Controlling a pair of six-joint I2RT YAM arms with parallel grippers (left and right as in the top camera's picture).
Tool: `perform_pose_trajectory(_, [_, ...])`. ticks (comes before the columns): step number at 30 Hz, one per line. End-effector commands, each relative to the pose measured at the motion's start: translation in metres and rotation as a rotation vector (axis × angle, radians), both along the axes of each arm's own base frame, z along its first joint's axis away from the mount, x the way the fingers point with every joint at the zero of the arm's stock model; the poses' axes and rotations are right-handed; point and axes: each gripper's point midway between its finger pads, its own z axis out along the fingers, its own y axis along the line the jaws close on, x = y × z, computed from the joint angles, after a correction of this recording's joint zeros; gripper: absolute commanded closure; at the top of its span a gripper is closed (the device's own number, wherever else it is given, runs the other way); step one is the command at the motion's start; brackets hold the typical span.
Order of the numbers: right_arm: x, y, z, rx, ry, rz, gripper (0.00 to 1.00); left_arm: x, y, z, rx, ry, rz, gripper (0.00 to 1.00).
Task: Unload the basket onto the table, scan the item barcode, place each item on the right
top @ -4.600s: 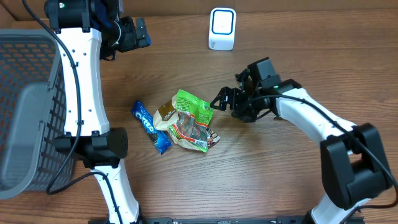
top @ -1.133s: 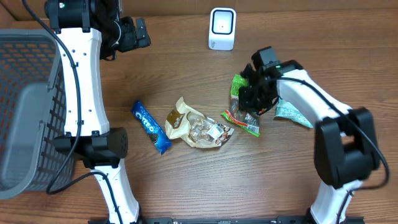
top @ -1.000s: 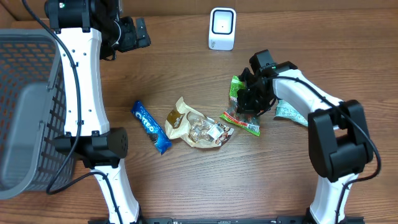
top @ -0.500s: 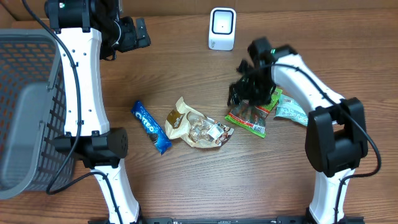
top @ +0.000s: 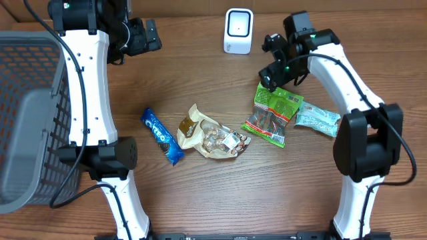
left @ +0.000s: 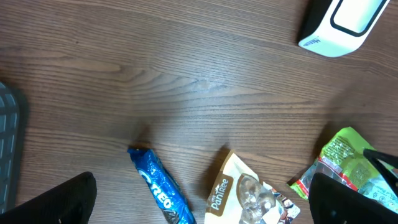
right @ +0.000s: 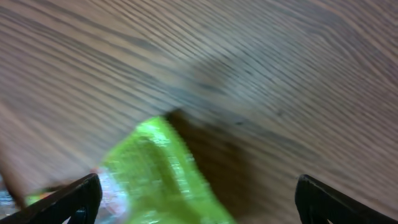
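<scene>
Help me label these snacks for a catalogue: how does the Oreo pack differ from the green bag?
The Oreo pack is blue, slim and long; the green bag is green and much wider, with a red band at its lower end. The Oreo pack lies left of the tan bag, the green bag right of it. The Oreo pack slants down to the right, the green bag down to the left. Both lie flat on the table, neither held.
</scene>
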Motion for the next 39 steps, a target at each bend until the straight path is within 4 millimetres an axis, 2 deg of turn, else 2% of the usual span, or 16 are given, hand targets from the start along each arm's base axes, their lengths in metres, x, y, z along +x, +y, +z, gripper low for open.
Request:
perform_pose_trajectory(1, [0.0, -0.018, -0.022, 0.012, 0.044, 0.029, 0.0, 0.001, -0.001, 0.005, -0.002, -0.015, 0.01, 0.0])
perform_pose_trajectory(6, [-0.024, -0.013, -0.037, 0.189, 0.186, 0.054, 0.0, 0.001, -0.001, 0.005, -0.002, -0.015, 0.01, 0.0])
perform_pose_trajectory(10, [-0.045, -0.01, -0.048, 0.224, 0.297, 0.038, 0.0, 0.001, -0.001, 0.005, -0.002, -0.015, 0.01, 0.0])
perform_pose_trajectory(15, [-0.078, -0.004, -0.051, 0.257, 0.442, 0.029, 0.0, 0.001, -0.001, 0.005, -0.002, -0.015, 0.01, 0.0])
perform_pose_trajectory(17, [-0.089, -0.001, -0.049, 0.279, 0.49, 0.022, 0.07, 0.001, -0.001, 0.005, -0.002, -0.015, 0.01, 0.0])
perform_pose_trajectory(19, [-0.095, 0.004, -0.046, 0.312, 0.52, 0.017, 0.19, 0.001, -0.001, 0.005, -0.002, -0.015, 0.01, 0.0])
perform_pose_trajectory(22, [-0.095, 0.005, -0.045, 0.321, 0.551, -0.058, 0.47, 0.001, -0.001, 0.005, -0.002, -0.015, 0.01, 0.0])
perform_pose_trajectory(25, [-0.089, 0.005, -0.047, 0.314, 0.559, -0.149, 0.84, 0.001, -0.001, 0.005, -0.002, -0.015, 0.01, 0.0])
perform_pose_trajectory(26, [-0.087, 0.005, -0.047, 0.316, 0.56, -0.178, 0.92, 0.001, -0.001, 0.005, -0.002, -0.015, 0.01, 0.0])
perform_pose_trajectory(27, [-0.084, 0.005, -0.048, 0.317, 0.562, -0.208, 0.96, 0.001, -0.001, 0.005, -0.002, -0.015, 0.01, 0.0])
perform_pose_trajectory(32, [-0.075, 0.001, -0.05, 0.312, 0.6, -0.427, 0.96, 0.001, -0.001, 0.005, -0.002, -0.015, 0.01, 0.0])
perform_pose_trajectory(36, [-0.073, -0.042, -0.063, 0.152, 0.638, -0.832, 0.96, 0.001, -0.001, 0.005, -0.002, -0.015, 0.01, 0.0])
perform_pose_trajectory(39, [-0.075, -0.059, -0.063, 0.153, 0.659, -0.905, 0.96, 0.001, -0.001, 0.005, -0.002, -0.015, 0.01, 0.0])
